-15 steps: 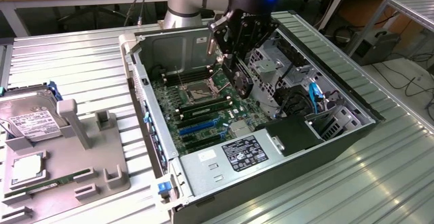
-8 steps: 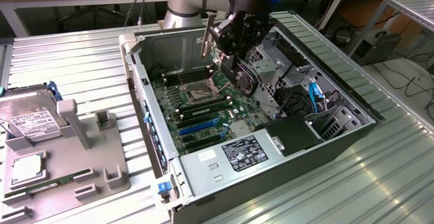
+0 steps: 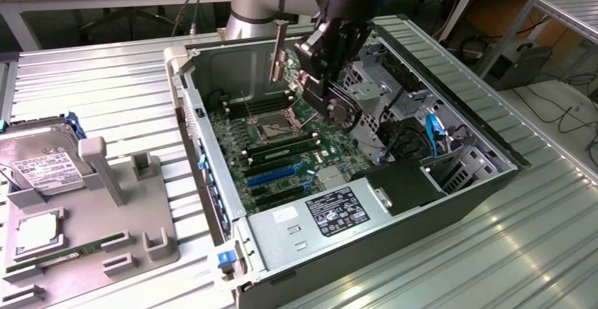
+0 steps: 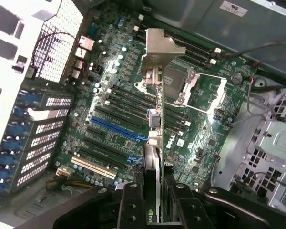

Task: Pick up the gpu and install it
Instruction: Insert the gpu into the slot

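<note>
The black two-finger gripper [image 4: 154, 193] is clamped tight on the thin dark gpu card [image 4: 157, 119], one finger pressed against each face. The card hangs edge-on, not seated, above the middle of the green motherboard [image 4: 200, 138] inside the open grey computer case [image 3: 196, 127].

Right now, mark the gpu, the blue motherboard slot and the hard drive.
gpu [image 4: 160, 47], wrist view, on its silver bracket.
blue motherboard slot [image 4: 117, 129], wrist view, middle of its length.
hard drive [image 3: 43, 169], exterior view, on its white label.

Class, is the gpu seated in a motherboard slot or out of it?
Out. The gripper holds the gpu edge-on above the motherboard; the blue slot lies bare.
</note>
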Robot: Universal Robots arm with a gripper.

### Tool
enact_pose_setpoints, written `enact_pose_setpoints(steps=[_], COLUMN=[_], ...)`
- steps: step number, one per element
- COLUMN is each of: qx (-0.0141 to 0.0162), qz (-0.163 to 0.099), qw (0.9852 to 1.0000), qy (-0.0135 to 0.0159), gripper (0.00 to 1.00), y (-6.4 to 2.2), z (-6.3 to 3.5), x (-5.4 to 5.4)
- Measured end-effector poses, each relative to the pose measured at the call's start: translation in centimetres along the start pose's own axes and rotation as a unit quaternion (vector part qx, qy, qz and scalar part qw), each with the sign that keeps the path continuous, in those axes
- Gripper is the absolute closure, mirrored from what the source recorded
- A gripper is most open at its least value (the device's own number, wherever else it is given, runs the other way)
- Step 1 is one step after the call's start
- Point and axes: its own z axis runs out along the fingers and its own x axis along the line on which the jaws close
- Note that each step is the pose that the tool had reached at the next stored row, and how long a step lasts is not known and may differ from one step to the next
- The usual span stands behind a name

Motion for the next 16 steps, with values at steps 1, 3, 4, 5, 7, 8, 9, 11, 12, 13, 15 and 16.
enact_pose_setpoints(steps=[1, 3, 4, 5, 7, 8, 9, 11, 12, 13, 15, 16], qx=[0.0002, 0.0004, 0.0005, 0.0007, 0.001, 0.0011, 0.0012, 0.0014, 0.0015, 0.0016, 0.0019, 0.002], qz=[-0.015, -0.034, -0.043, -0.054, -0.077, -0.088, -0.096, -0.114, -0.123, -0.132, -0.153, -0.164], qw=[0.9999, 0.9994, 0.9991, 0.9985, 0.997, 0.9961, 0.9954, 0.9935, 0.9924, 0.9912, 0.9882, 0.9865], qy=[0.0, -0.0001, -0.0001, -0.0001, -0.0002, -0.0002, -0.0002, -0.0003, -0.0003, -0.0003, -0.0003, -0.0003], gripper=[0.74, 0.74, 0.74, 0.74, 0.74, 0.74, 0.74, 0.74, 0.74, 0.74, 0.74, 0.74], y=[0.0, 0.0, 0.0, 0.0, 0.0, 0.0, 0.0, 0.0, 0.0, 0.0, 0.0, 0.0], z=[0.02, 0.06, 0.07, 0.09, 0.14, 0.16, 0.18, 0.22, 0.24, 0.26, 0.31, 0.34], x=[0.0, 0.0, 0.0, 0.0, 0.0, 0.0, 0.0, 0.0, 0.0, 0.0, 0.0, 0.0])
